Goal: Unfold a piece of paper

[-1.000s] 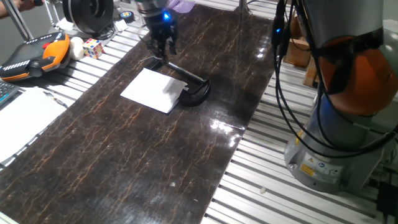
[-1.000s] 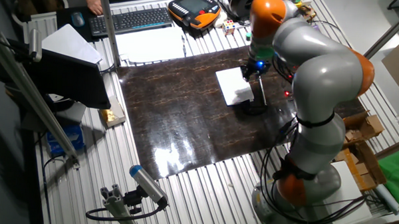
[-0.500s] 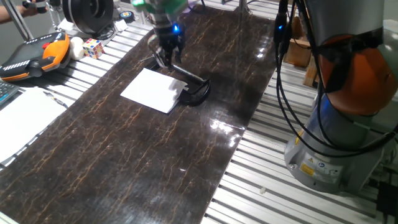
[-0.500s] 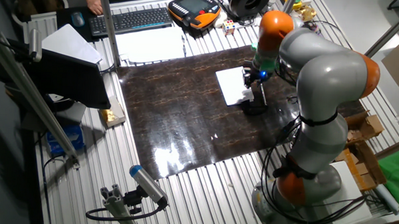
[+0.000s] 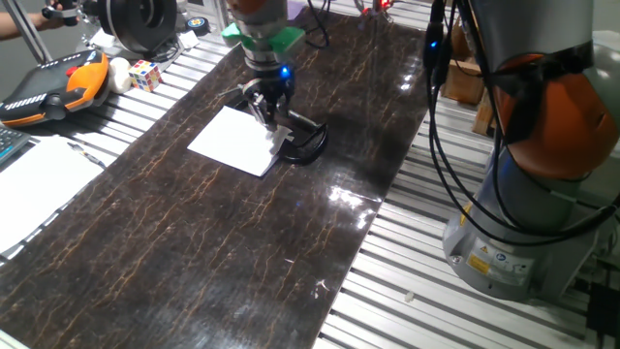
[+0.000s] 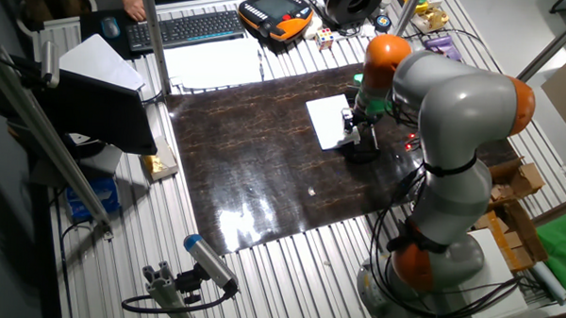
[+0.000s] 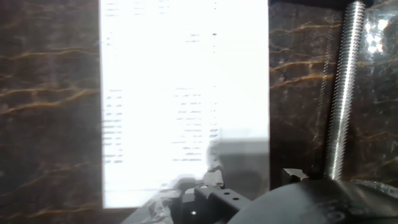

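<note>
The piece of paper (image 5: 235,142) is a white folded sheet lying flat on the dark marbled table top (image 5: 194,242). Its right edge lies on top of a black clamp (image 5: 302,139). My gripper (image 5: 270,118) points down over that edge, beside the clamp's jaw, with the fingers a little apart and nothing between them. In the other fixed view the gripper (image 6: 359,127) hangs between the paper (image 6: 329,121) and the clamp (image 6: 364,148). The hand view shows the paper (image 7: 180,93) close below, the clamp's threaded rod (image 7: 340,93) at the right and its black body (image 7: 298,199) at the bottom.
A Rubik's cube (image 5: 145,75), an orange teach pendant (image 5: 53,87) and a black spool (image 5: 140,21) lie at the far left. A larger white sheet with a pen (image 5: 39,179) lies left of the table top. The robot's base (image 5: 523,213) stands at the right.
The gripper has moved down to the paper's right edge. Paper and clamp have not moved.
</note>
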Action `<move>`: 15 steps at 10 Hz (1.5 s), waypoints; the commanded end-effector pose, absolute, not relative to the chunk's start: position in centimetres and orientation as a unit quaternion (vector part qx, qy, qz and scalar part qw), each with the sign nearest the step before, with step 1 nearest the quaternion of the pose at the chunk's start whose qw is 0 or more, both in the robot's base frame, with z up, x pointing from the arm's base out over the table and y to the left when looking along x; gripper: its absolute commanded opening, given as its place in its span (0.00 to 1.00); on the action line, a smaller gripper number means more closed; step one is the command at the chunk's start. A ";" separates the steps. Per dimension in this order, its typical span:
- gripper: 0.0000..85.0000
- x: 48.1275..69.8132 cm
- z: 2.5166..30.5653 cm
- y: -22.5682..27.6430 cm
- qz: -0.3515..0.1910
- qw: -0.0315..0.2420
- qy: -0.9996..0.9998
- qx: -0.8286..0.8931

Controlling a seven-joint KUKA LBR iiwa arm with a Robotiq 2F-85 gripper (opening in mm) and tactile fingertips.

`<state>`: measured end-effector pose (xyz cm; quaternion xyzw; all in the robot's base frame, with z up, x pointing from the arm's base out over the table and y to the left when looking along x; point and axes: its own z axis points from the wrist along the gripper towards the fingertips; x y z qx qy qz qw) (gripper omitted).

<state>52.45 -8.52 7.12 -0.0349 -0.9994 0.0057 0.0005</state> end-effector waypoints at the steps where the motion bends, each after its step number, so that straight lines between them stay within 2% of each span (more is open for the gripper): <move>1: 0.62 52.5 6.7 -8.7 0.003 -0.001 -0.999 -0.034; 7: 0.62 52.5 5.3 -9.3 -0.016 -0.027 -0.999 -0.036; 15: 0.60 52.8 4.2 -8.9 -0.043 -0.033 -0.998 -0.039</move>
